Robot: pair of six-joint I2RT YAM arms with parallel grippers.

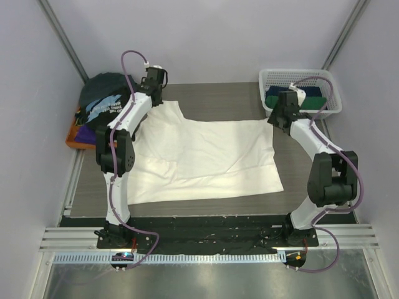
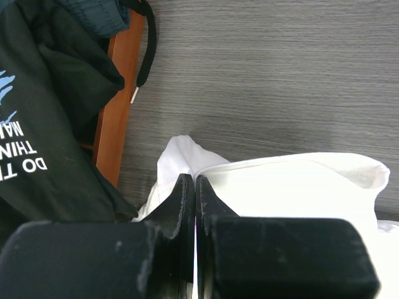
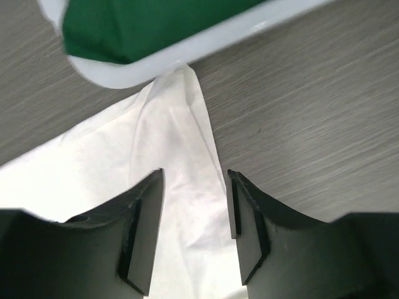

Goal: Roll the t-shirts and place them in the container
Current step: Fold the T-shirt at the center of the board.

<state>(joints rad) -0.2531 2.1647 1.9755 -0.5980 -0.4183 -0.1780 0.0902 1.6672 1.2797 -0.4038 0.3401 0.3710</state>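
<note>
A cream-white t-shirt [image 1: 206, 156] lies spread flat across the middle of the table, with no print showing. My left gripper [image 1: 154, 93] is at its far left corner. In the left wrist view the gripper [image 2: 195, 182] is shut, with a sliver of the white t-shirt [image 2: 299, 187] pinched between the tips. My right gripper [image 1: 275, 120] is at the far right corner. In the right wrist view it [image 3: 195, 180] is open and straddles the white t-shirt's corner [image 3: 181, 137] without closing on it.
A pile with a black t-shirt with pale-blue lettering [image 1: 103, 103] and a purple one [image 1: 84, 132] sits on an orange tray [image 1: 76, 142] at the back left, close to my left gripper. A white lattice basket [image 1: 299, 76] at the back right holds green folded cloth [image 3: 143, 25].
</note>
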